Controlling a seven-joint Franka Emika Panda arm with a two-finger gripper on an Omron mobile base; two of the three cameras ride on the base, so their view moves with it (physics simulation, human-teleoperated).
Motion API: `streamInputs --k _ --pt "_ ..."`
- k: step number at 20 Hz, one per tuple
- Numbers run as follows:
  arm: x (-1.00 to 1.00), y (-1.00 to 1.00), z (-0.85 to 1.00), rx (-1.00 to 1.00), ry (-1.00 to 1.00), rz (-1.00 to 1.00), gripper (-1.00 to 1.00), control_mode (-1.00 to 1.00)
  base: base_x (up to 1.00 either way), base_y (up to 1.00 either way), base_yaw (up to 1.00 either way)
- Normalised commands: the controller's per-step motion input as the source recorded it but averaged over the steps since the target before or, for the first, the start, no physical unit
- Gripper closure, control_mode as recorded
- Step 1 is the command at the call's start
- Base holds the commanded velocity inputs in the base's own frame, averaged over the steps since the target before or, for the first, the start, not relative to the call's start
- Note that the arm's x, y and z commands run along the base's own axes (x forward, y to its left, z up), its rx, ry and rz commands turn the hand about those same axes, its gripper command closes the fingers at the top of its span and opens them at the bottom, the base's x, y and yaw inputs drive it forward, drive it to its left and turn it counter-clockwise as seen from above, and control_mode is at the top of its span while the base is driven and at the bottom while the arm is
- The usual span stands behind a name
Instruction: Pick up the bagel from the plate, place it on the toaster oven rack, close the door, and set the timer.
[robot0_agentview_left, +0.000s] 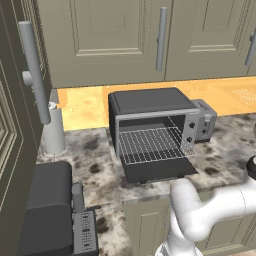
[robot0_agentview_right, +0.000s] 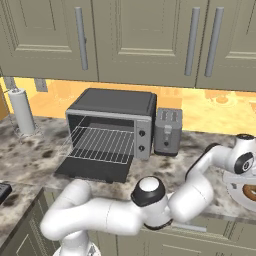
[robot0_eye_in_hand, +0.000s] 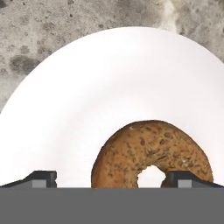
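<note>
The gripper (robot0_eye_in_hand: 112, 183) is hanging spread wide over the plate (robot0_eye_in_hand: 78, 100), grasping nothing, its fingertips (robot0_eye_in_hand: 41, 179) showing at 7 and 5 o'clock of the hand view. The bagel (robot0_eye_in_hand: 151, 151) is lying on the plate, between the tips and nearer the 5 o'clock one. In the right base view the plate (robot0_agentview_right: 235, 187) is sitting at 4 o'clock on the counter (robot0_agentview_right: 30, 160), well apart from the oven (robot0_agentview_right: 112, 122). Its door (robot0_agentview_right: 92, 170) is lying open, the rack (robot0_agentview_right: 102, 145) bare. A toaster (robot0_agentview_right: 167, 131) is standing just beside the oven. No writing is readable.
</note>
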Motion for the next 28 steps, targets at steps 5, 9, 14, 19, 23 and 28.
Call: streamInputs --k 5,9,14,19,23,28 --pt "0.0 0.0 -0.3 0.03 0.07 0.0 1.0 -1.0 0.0 0.0 0.0" --pt "-0.07 0.0 -0.26 0.04 0.08 -0.03 1.0 -1.0 0.0 0.0 0.0" --pt "-0.35 0.03 -0.34 0.04 0.05 -0.1 1.0 -1.0 0.0 0.0 0.0" --pt "-0.31 0.08 -0.21 0.04 0.05 -0.1 1.0 -1.0 0.0 0.0 0.0" --pt "-0.44 0.34 0.45 0.0 -0.16 0.01 1.0 -1.0 0.0 0.0 0.0" --pt "-0.62 0.89 0.61 -0.04 -0.33 0.08 1.0 -1.0 0.0 0.0 0.0"
